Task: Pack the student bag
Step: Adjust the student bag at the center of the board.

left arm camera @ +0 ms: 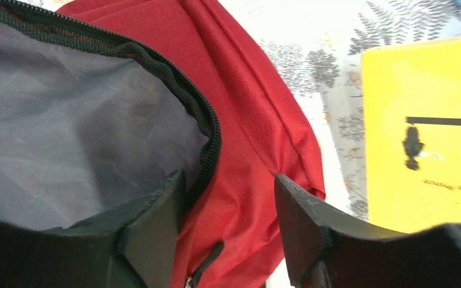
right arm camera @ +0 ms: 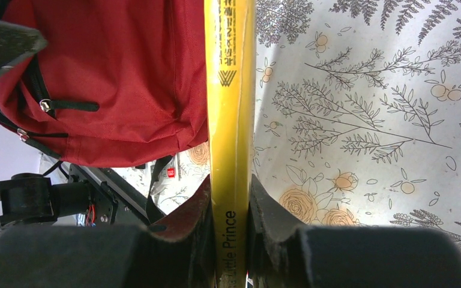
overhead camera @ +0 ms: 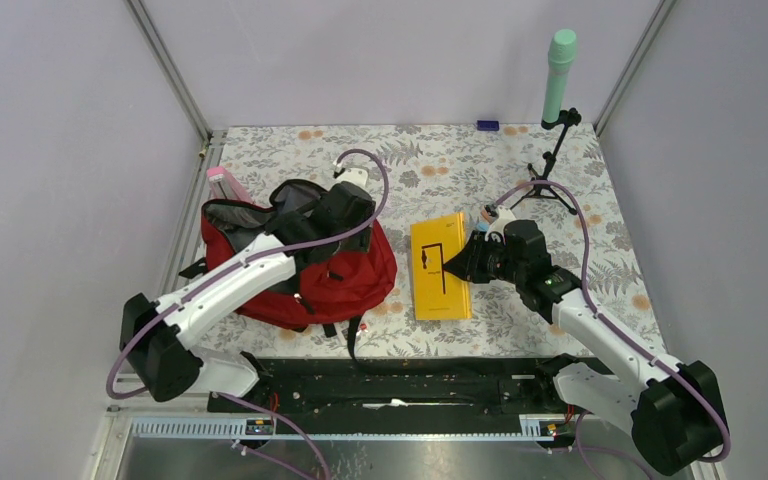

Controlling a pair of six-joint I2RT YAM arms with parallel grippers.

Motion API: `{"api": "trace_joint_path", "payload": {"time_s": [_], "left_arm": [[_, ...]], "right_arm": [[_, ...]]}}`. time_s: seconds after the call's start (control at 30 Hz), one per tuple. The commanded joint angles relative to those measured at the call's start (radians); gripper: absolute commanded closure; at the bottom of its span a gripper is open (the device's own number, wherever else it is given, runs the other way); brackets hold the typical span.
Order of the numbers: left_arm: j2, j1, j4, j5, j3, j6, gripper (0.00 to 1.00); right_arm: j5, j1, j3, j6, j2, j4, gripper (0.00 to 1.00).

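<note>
Red fabric is filling the left half of the floral-patterned tabletop (overhead camera: 410, 155), where one large red fabric backpack (overhead camera: 360, 275) with black zippers, black straps and a grey lining is lying with its main compartment gaping open. Two white-and-black arms are reaching in from the near edge. The left gripper (left arm camera: 228, 186) is sitting at the bag's mouth with its two fingers spread apart. One finger is resting inside against the grey lining and the other is hanging outside over the red cloth, so the black zippered rim is running between them. Just right of the bag, one thin yellow paperback book (overhead camera: 438, 265) is being held up above the table. The right gripper (right arm camera: 231, 186) is squeezing it along its right edge, both fingers pressing tight against the two covers with the spine lettering showing between them. One pink object (overhead camera: 222, 180) is peeking out on the far left side of the bag, mostly hidden. At the far right, one black tripod (overhead camera: 550, 185) is standing upright and carrying one mint-green cylinder (overhead camera: 560, 70). One small dark blue object (overhead camera: 487, 125) is lying at the far edge, too small to identify.
</note>
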Motion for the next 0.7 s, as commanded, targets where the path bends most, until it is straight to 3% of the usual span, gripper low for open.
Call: {"api": "trace_joint_path", "payload": {"time_s": [0.0,0.13,0.2,0.37,0.5,0.67], "left_arm": [[-0.094,-0.003,0.023,0.09,0.013,-0.02,0.39],[-0.144,-0.002,0.023,0.158,0.021,-0.052,0.28],[-0.156,-0.003,0.008,0.153,0.032,-0.051,0.17],[-0.175,0.003,-0.088,-0.005,0.091,-0.007,0.03],[-0.214,0.069,-0.122,-0.048,0.12,0.014,0.01],[-0.271,0.264,-0.164,0.002,0.131,0.03,0.01]], "right_arm": [[-0.012,-0.003,0.033,0.014,-0.001,0.106,1.0],[-0.014,-0.003,0.042,0.013,0.005,0.102,1.0],[-0.015,-0.003,0.049,0.009,0.009,0.097,1.0],[-0.014,-0.003,0.056,0.004,0.02,0.093,1.0],[-0.014,-0.003,0.053,0.003,0.025,0.096,1.0],[-0.011,-0.003,0.059,-0.01,0.021,0.072,1.0]]}}
